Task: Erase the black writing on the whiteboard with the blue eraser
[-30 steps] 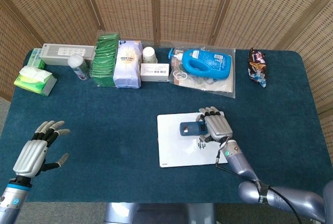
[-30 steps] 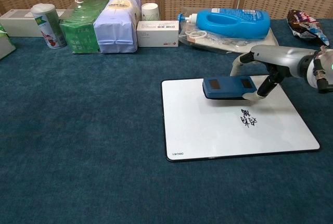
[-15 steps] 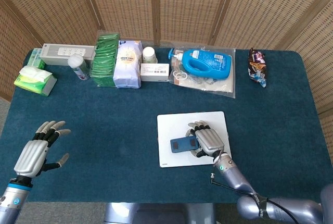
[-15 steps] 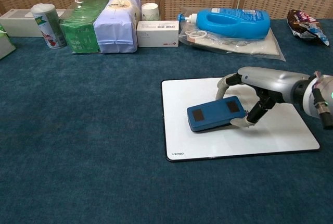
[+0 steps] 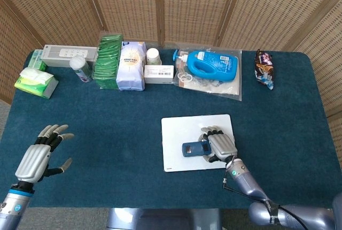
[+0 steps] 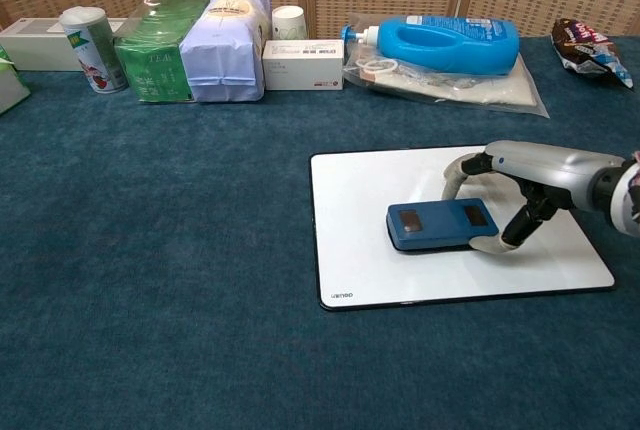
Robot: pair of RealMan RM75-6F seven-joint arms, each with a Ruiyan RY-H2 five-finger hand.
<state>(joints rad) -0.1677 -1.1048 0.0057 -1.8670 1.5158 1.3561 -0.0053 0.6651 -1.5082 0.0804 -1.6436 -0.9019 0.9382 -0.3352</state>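
Observation:
The blue eraser (image 5: 194,148) (image 6: 442,224) lies flat on the white whiteboard (image 5: 179,128) (image 6: 365,190), near the board's middle. My right hand (image 5: 220,145) (image 6: 540,172) grips the eraser's right end from above. No black writing shows on the board in either view. My left hand (image 5: 40,153) hovers over the table's front left with its fingers spread and nothing in it; only the head view shows it.
Along the table's back edge stand a green packet (image 6: 155,55), a white bag (image 6: 232,45), a paper cup (image 6: 289,21), a small box (image 6: 302,62), a blue detergent bottle (image 6: 447,42) and a snack bag (image 6: 590,50). Tissues (image 5: 36,81) lie at the far left.
My right hand dragged the eraser down and left across the board over the black writing, then back right. The writing seen a second ago no longer shows. The left hand stayed put.

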